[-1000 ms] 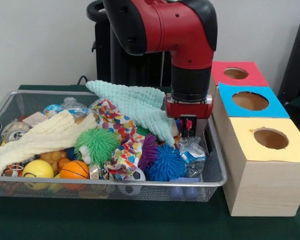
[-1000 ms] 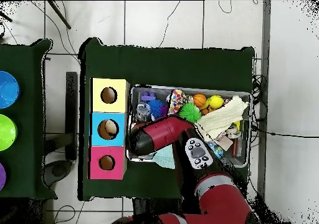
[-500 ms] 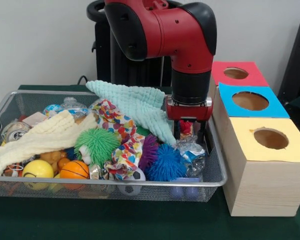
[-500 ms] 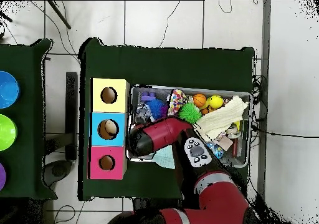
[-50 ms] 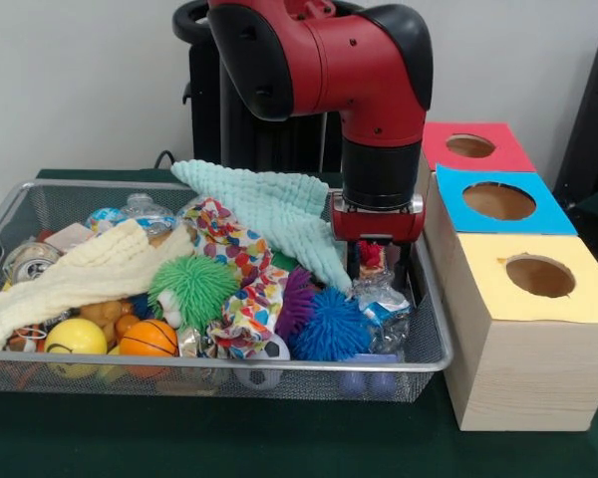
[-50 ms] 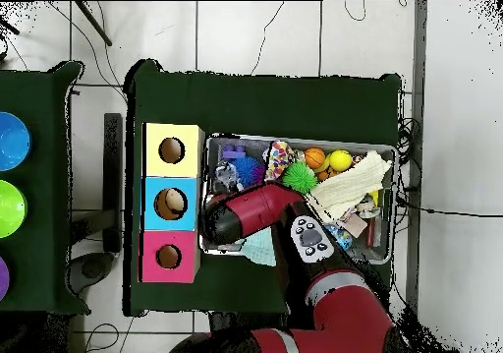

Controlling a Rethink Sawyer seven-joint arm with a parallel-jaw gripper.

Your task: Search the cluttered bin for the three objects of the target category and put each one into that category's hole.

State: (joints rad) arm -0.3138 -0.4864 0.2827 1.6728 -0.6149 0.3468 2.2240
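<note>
Here we saw the red and black arm (image 5: 369, 90) reaching down into the right end of the wire mesh bin (image 5: 40, 204) in the front view. Its gripper (image 5: 372, 261) stood just above a crinkled clear wrapper with blue print (image 5: 381, 304), and a small red object (image 5: 369, 253) showed between the jaws; we could not tell if the jaws were closed on it or only around it.

At the right of the frame stood the wooden box with three holes: a yellow top (image 5: 538, 279) lowest, a blue top (image 5: 498, 202) in the middle, a red top (image 5: 473, 147) highest.

In the bin we saw a mint green cloth (image 5: 269, 214) draped at the centre, a cream cloth (image 5: 75, 274) at the left, a green spiky ball (image 5: 194, 289), a blue spiky ball (image 5: 329, 326) beside a purple one (image 5: 299, 299), a small basketball (image 5: 148, 339) and a yellow ball (image 5: 75, 339).

In the overhead view the arm (image 6: 257, 211) covered the left part of the bin (image 6: 388, 154), beside the box (image 6: 172, 203).
</note>
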